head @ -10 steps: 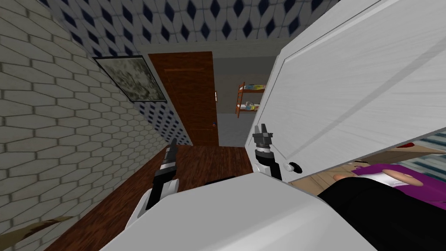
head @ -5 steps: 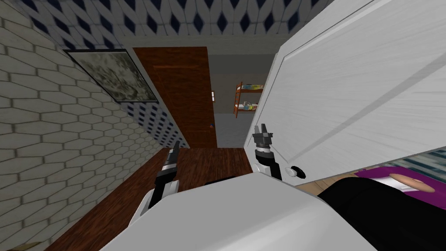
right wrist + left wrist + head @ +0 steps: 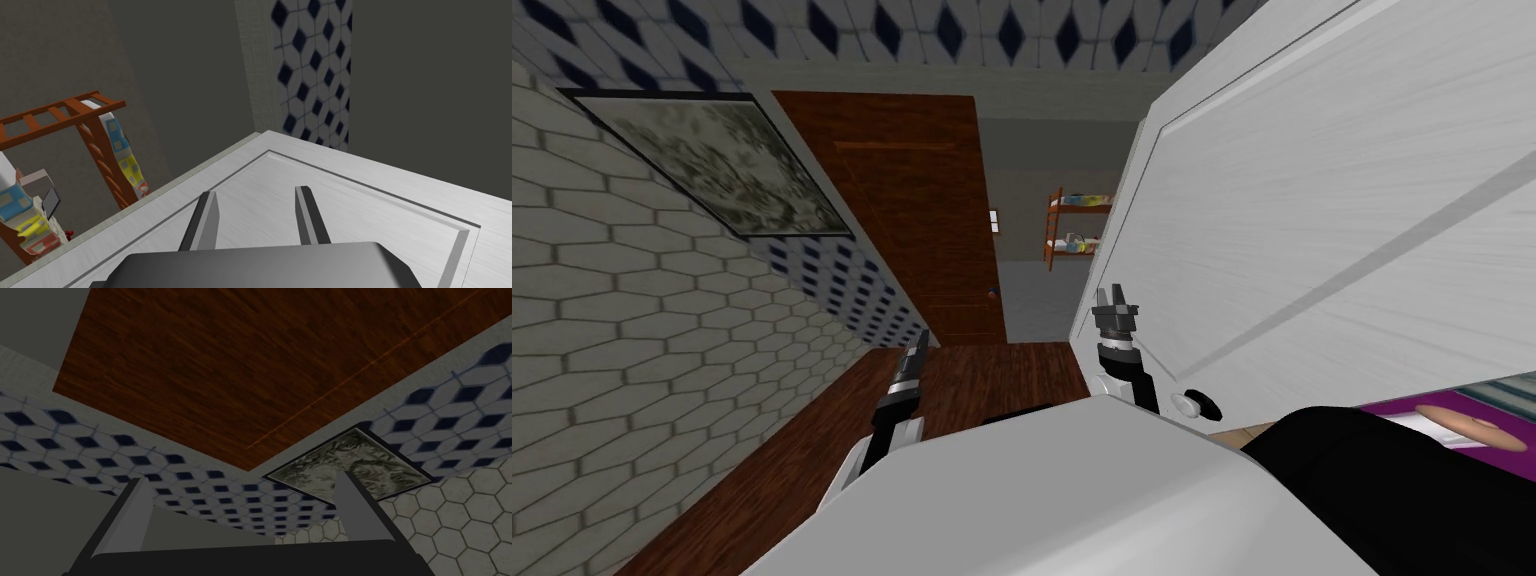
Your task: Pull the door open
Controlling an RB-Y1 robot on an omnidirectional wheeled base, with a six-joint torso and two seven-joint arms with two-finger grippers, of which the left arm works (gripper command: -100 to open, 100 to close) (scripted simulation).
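White door (image 3: pixel 1312 200) runs off-frame — right gripper (image 3: pixel 1112 292) beside it, fingers parted.

No legible text, seemingly

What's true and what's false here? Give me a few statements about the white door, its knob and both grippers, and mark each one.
The white door stands open, a bunk bed showing past its edge. True.
The right gripper is shut on the knob. False: its jaws are empty, away from the knob.
The left gripper has its jaws open. True.
The framed picture hangs on the white door. False: it hangs on the tiled wall.
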